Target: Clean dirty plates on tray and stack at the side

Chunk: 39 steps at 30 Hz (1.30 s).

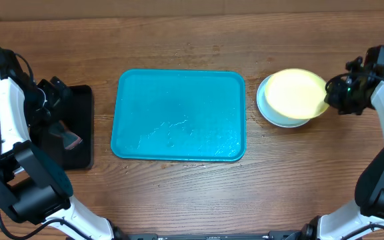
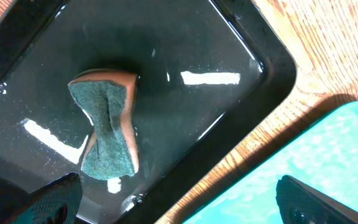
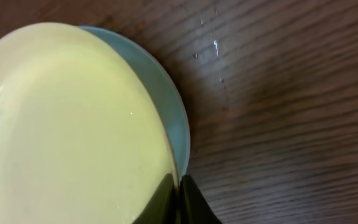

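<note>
By the right edge, two plates (image 1: 273,113): the tilted yellow-green plate (image 1: 296,92) is being pinched by the right gripper (image 3: 178,198); the left gripper (image 2: 185,202) is being held wide.

1. Yellow-green plate (image 3: 73,124), at the right gripper (image 3: 180,199): smooth plastic, soft gloss.
2. Pale blue plate (image 3: 174,118) under it: the same smooth plastic.
3. Table (image 3: 278,93): grained wood, matt.
4. Black tray (image 2: 229,37) below the left gripper (image 2: 179,208): glossy, wet-looking plastic.
5. Sponge (image 2: 107,124): rough green scouring face, orange foam.
6. Turquoise tray (image 2: 328,155): shiny plastic.

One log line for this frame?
right gripper: shut on yellow-green plate, over pale blue plate | left gripper: open above sponge in black tray | turquoise tray: no plates
</note>
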Each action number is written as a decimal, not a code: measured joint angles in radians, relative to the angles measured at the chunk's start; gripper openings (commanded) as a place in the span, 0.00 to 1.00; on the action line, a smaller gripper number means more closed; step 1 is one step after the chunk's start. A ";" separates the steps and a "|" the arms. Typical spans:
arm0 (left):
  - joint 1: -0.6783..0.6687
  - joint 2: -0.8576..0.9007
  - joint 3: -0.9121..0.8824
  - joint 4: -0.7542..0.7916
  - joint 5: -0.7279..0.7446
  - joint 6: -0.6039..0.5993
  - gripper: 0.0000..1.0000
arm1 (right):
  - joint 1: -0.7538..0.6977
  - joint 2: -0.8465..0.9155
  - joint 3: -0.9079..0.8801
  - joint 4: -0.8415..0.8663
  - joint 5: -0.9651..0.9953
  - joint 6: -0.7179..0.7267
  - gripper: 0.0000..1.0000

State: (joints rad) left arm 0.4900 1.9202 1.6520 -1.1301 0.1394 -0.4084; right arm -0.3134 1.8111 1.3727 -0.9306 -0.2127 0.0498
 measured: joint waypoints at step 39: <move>-0.006 0.000 0.000 0.008 0.000 0.000 1.00 | 0.157 -0.859 -0.042 -0.465 -0.132 0.006 1.00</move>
State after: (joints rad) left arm 0.4839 1.9202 1.6520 -1.1221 0.1398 -0.4084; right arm -0.1566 0.9524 1.3312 -1.3956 -0.3443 0.0559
